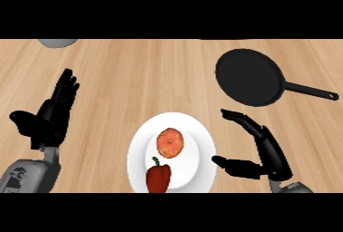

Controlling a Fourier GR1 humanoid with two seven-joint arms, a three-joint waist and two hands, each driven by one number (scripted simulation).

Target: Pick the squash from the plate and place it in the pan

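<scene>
Both empty: right robot hand (270, 153) spread wide beside the plate (198, 136) with the squash (170, 142), left robot hand (52, 117) straight-fingered.

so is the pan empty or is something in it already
Empty: the pan shows only its bare black inside, and the squash lies on the plate next to the red pepper.

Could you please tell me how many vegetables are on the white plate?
2. The orange squash sits near the middle of the plate; the red pepper lies nearer the robot, at the plate's cropped edge, where more could be hidden.
</scene>
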